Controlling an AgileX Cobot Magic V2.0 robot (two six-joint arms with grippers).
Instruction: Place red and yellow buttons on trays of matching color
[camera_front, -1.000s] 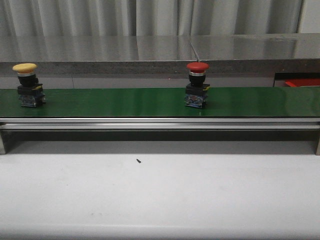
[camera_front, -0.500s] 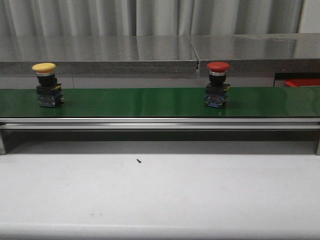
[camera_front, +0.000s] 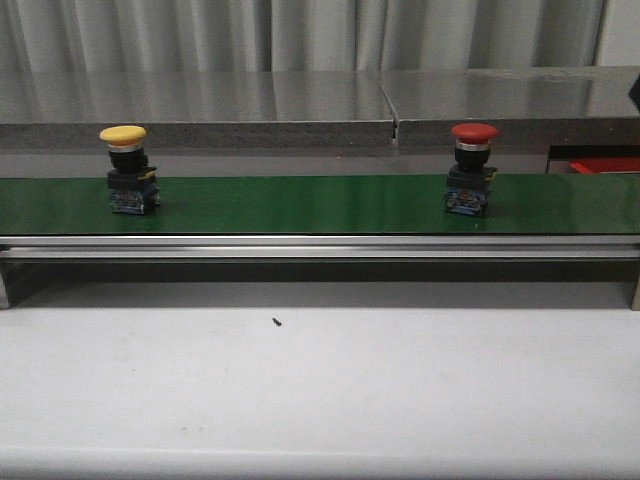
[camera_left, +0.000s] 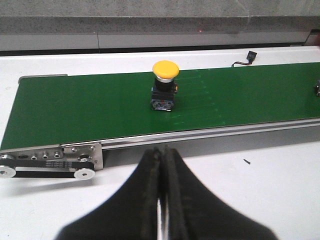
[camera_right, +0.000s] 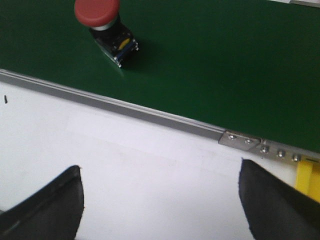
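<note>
Your red mushroom-cap button (camera_front: 473, 168) stood upright on the green conveyor belt (camera_front: 300, 203), toward its right end, ahead of your wide-open right gripper (camera_right: 160, 200). The yellow mushroom-cap button (camera_front: 127, 168) stood far left, ahead of the closed left gripper (camera_left: 161, 200).

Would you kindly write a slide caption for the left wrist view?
Closed left hand faces the yellow mushroom-head push button standing upright on the green conveyor belt.
</note>
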